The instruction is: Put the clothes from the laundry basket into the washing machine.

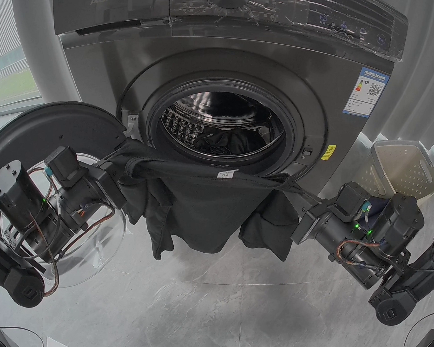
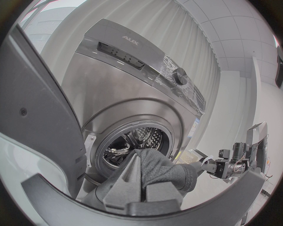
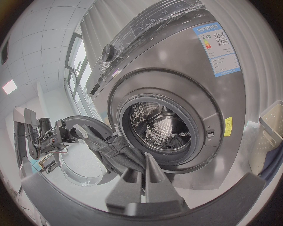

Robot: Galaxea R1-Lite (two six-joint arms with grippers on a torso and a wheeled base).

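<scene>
Squarely before the open washing machine (image 1: 223, 61), above the grey tiled floor (image 1: 248, 308), left fingers (image 2: 129, 179) and right fingers (image 3: 157, 182) pinch a black garment (image 1: 201, 204) stretched between them.

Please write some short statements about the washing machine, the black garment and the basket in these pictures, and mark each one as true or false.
1. The door of the washing machine is shut. False: it stands open, swung to the robot's left.
2. The left gripper and the right gripper are both shut on one black garment. True.
3. The drum is empty. False: dark clothing lies in it.
4. The laundry basket stands on the floor at the robot's right of the machine. True.
5. The black garment is already inside the drum. False: it hangs stretched between the two grippers, in front of the opening.
</scene>
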